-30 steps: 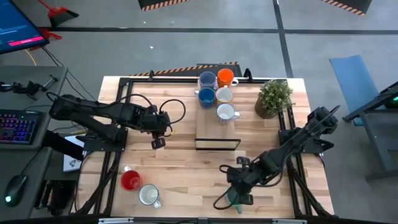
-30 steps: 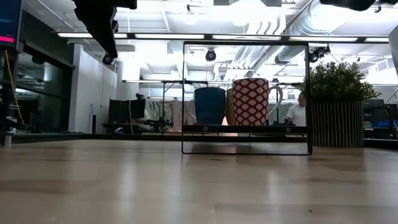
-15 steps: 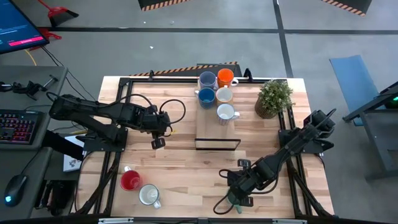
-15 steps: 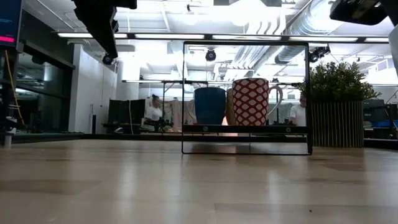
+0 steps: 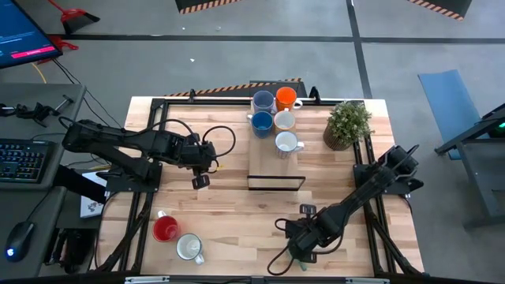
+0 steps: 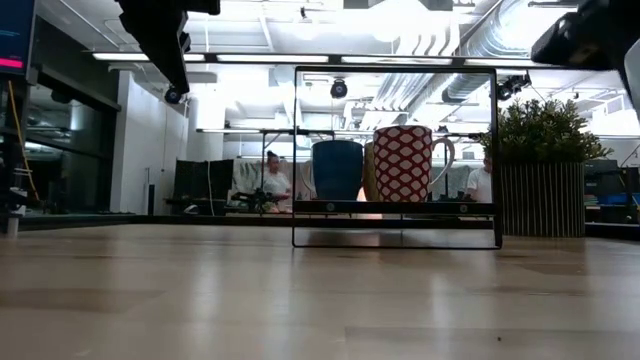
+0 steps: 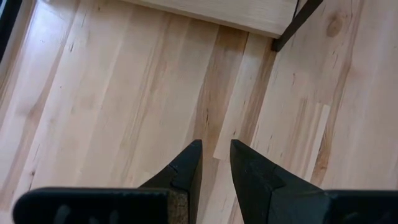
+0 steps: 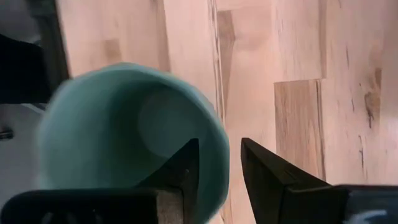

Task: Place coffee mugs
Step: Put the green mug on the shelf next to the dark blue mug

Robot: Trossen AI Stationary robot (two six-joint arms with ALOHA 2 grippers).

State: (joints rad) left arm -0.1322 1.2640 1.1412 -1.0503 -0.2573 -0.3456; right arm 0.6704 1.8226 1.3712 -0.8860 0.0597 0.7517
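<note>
The green mug [image 8: 124, 143] stands mouth up at the table's near edge, under my right gripper [image 8: 219, 152], and a little of it shows in the high view [image 5: 301, 260]. That gripper [image 5: 297, 248] points down and is part open at the mug. My left gripper [image 7: 216, 152] hangs part open over bare wood left of the rack [image 5: 200, 181]. Light blue [image 5: 263, 101], orange [image 5: 286, 97], dark blue [image 5: 261, 121], cream [image 5: 284, 121] and white [image 5: 287, 143] mugs stand on the rack's shelf. A red mug [image 5: 166, 229] and a white mug [image 5: 188, 248] stand on the table near left. My right gripper is about to take the green mug by its rim wall [image 8: 216, 134]. One finger [image 8: 186, 168] is inside the cup and the other [image 8: 264, 171] outside, coming from above and pointing down. The mug is upright. I cannot tell whether its base is on the table.
A black wire rack with a wooden shelf [image 5: 276, 164] stands at the table's middle and far side. It shows in the low view [image 6: 395, 205] with the dark blue [image 6: 337, 168] and red-patterned [image 6: 403, 163] mugs. A potted plant [image 5: 347, 125] stands at far right. Bare wood lies between rack and near edge.
My right arm has sunk lower and shifted a little toward the table's near and left edges, settling over the green mug and covering more of it. My left arm has kept still. A person has walked across the room behind the table.
</note>
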